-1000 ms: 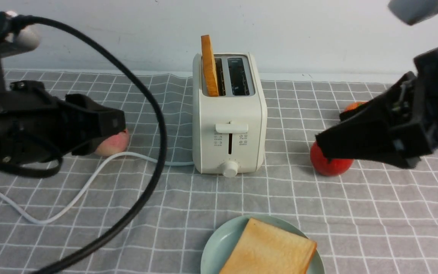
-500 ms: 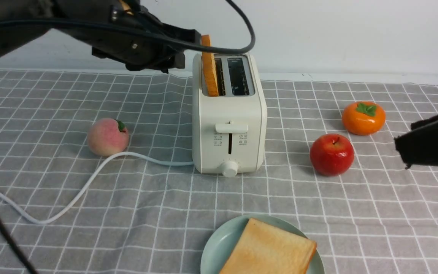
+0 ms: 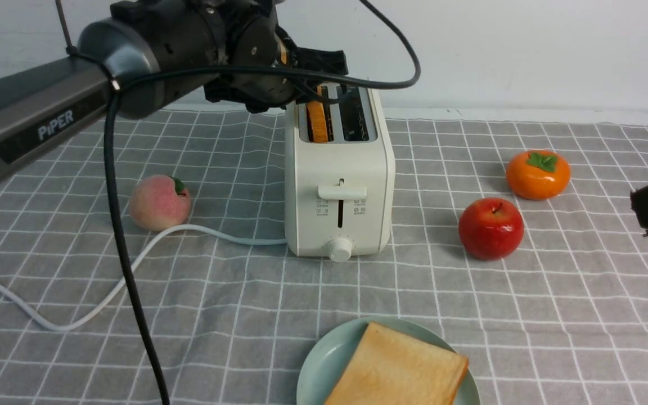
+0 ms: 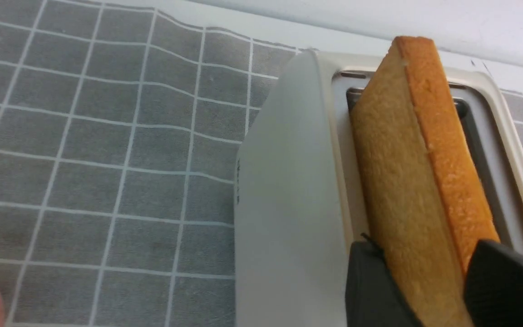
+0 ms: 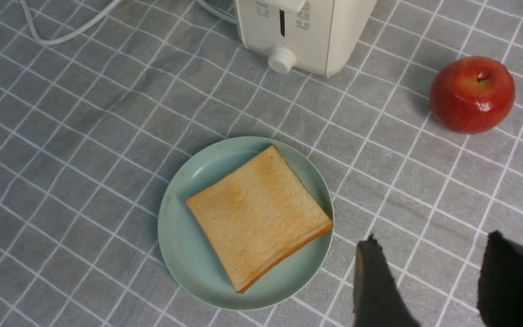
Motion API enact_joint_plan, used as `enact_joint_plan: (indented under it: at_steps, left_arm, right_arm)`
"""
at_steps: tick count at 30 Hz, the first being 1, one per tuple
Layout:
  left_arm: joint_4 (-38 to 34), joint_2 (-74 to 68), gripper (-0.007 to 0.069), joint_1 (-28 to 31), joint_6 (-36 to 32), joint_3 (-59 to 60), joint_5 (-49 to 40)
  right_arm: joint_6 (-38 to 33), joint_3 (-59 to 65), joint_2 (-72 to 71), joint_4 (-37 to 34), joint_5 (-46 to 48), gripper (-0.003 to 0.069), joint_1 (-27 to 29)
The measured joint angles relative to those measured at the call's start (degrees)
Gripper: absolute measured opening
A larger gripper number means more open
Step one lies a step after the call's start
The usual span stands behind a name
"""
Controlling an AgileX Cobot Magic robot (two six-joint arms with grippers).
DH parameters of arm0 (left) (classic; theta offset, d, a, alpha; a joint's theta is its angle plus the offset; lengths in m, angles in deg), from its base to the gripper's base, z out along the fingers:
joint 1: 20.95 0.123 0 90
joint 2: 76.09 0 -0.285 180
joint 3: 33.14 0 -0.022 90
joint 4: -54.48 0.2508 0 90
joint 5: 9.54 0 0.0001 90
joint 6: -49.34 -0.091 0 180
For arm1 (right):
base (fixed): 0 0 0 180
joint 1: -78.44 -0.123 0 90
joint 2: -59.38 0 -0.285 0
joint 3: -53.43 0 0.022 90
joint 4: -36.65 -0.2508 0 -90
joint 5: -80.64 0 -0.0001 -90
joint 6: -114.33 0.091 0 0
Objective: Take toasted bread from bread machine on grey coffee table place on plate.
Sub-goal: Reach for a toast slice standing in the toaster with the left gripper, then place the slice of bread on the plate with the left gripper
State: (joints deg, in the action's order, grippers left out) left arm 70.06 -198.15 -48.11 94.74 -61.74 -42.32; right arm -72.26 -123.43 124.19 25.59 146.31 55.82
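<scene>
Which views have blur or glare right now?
Front view: sharp, even light, soft shadow beside the toaster. Left wrist view: toast crisp, left fingers blurred. Right wrist view: crisp, small glare on the apple, right fingers dark, soft.

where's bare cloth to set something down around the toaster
Free: between bread machine and plate; between plate and apple. Crowded: peach and cord at left, apple and persimmon at right.
</scene>
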Motion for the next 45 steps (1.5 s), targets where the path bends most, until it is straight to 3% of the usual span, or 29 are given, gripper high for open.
enact_joint_plan:
  at_steps: [12,18,21,27,31,33,36,40,45]
  left_arm:
    - [-0.3,0.8,0.0293,0.0,0.2,-1.0,-1.9]
    - [-1.5,3.7,0.0386,0.0,0.2,-1.7,-4.3]
    - [-3.8,3.3,0.0470,0.0,0.1,-1.9,-4.4]
    - [-4.4,-1.0,0.0499,0.0,-0.1,-1.9,-2.2]
    - [-4.3,-2.7,0.0411,0.1,-3.4,-1.8,-1.3]
    - [-5.1,-2.1,0.0314,0.1,-5.3,-1.8,-1.4]
    - [-7.1,0.3,0.0091,0.0,-10.1,-1.7,-2.2]
    - [-8.2,5.1,0.0076,0.0,-15.3,-1.6,-3.4]
    - [-9.2,19.7,0.0078,0.0,-21.4,-1.0,-12.2]
  right_arm:
    - [0.0,0.0,0.0,0.4,0.0,0.0324,0.0]
    - [0.0,0.0,0.0,0.4,0.0,0.0324,0.0]
    - [0.0,0.0,0.0,0.4,0.0,0.0324,0.0]
    - [0.0,0.0,0.0,0.0,0.0,0.0324,0.0]
    - [0.0,0.0,0.0,0.0,-0.3,0.0324,0.0]
    - [0.0,0.0,0.0,-0.1,-0.4,0.0324,0.0]
    - [0.0,0.0,0.0,-0.1,-0.4,0.0324,0.0]
    - [0.0,0.0,0.0,0.0,-0.4,0.0324,0.0]
    - [0.0,0.0,0.0,0.2,-0.4,0.0310,0.0]
